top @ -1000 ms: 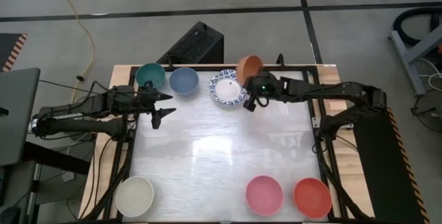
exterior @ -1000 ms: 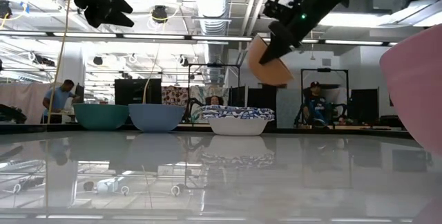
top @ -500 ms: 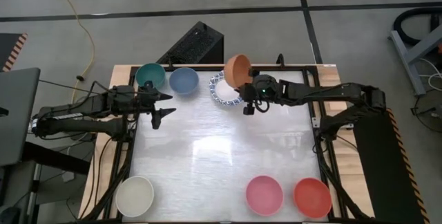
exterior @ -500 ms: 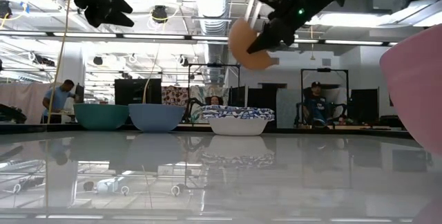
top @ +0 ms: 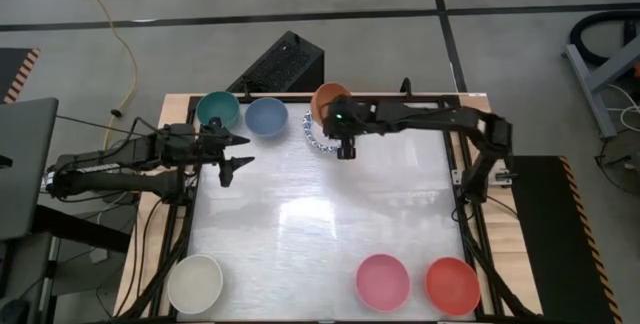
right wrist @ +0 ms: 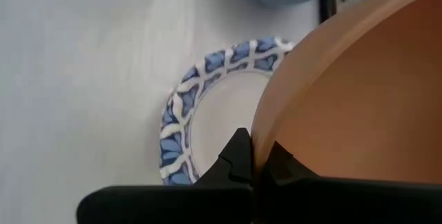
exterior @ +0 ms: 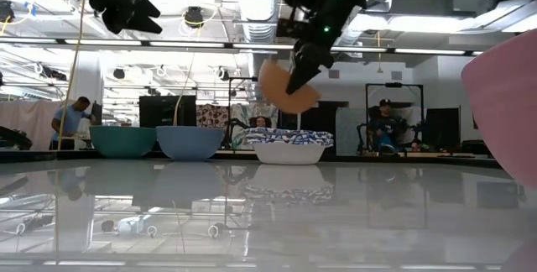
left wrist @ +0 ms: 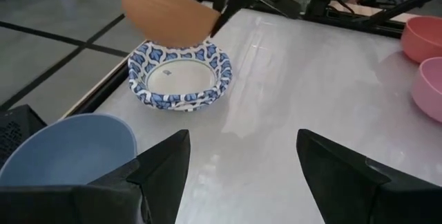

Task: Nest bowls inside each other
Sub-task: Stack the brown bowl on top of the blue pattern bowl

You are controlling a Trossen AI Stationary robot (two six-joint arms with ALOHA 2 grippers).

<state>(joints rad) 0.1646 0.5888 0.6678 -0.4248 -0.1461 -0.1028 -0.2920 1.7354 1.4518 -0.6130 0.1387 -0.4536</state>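
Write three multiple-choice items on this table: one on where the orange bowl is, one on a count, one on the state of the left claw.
1. The orange bowl is:
A. in the air over the patterned bowl
B. inside the teal bowl
C. by the pink bowl

2. Bowls along the near edge in the high view:
A. one
B. three
C. five

3. The left claw is:
A. shut on a bowl
B. open, empty
C. resting on the table

Answers: 1 A, the right claw holds it up by the rim; 2 B, cream, pink, red; 3 B, fingers spread, nothing between.

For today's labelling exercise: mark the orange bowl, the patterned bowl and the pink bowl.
orange bowl [exterior: 284, 92]: low view, outer wall.
patterned bowl [left wrist: 181, 77]: left wrist view, white inner floor.
pink bowl [top: 383, 282]: high view, inside centre.
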